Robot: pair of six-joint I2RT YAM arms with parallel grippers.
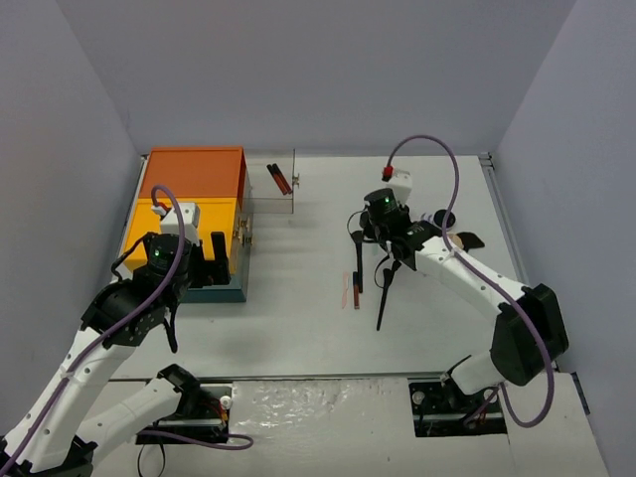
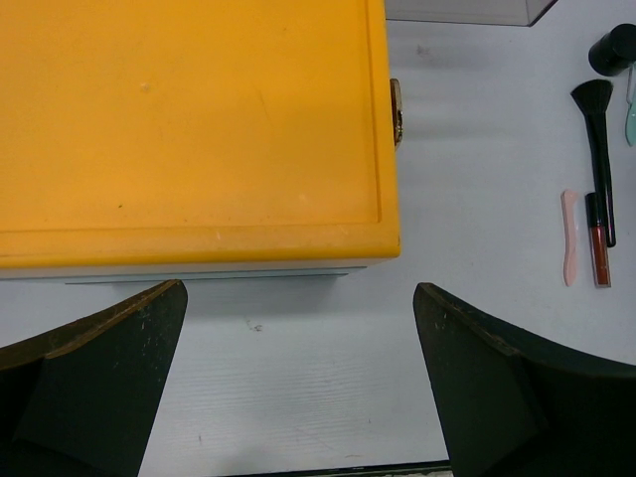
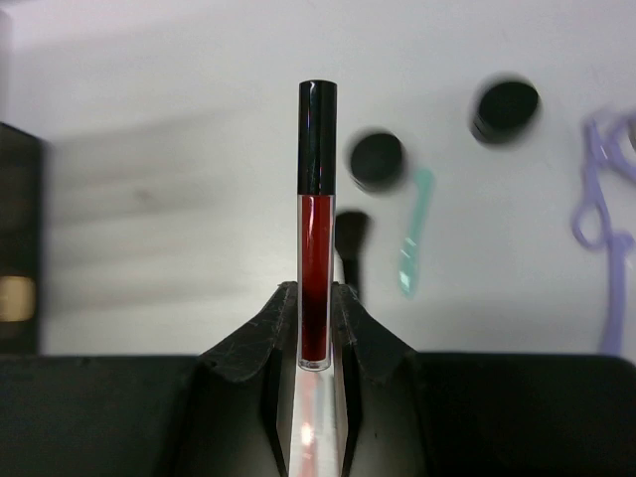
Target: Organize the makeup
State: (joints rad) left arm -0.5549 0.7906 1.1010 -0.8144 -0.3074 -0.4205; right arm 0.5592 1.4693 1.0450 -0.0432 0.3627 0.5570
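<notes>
Right wrist view: I logged the right gripper (image 3: 316, 298) clenched on the slim red lip-gloss tube with black cap (image 3: 317, 214), centre frame. Left gripper (image 2: 300, 298) stood released in front of the yellow-orange box lid (image 2: 189, 129).

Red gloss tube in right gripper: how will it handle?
Likely rigid: the red gloss tube stands straight from the right gripper without sagging. Glossy surface and a pinch near its bottom end suggest it could slip or pivot. Seemingly round, slim body would probably roll if laid down.
</notes>
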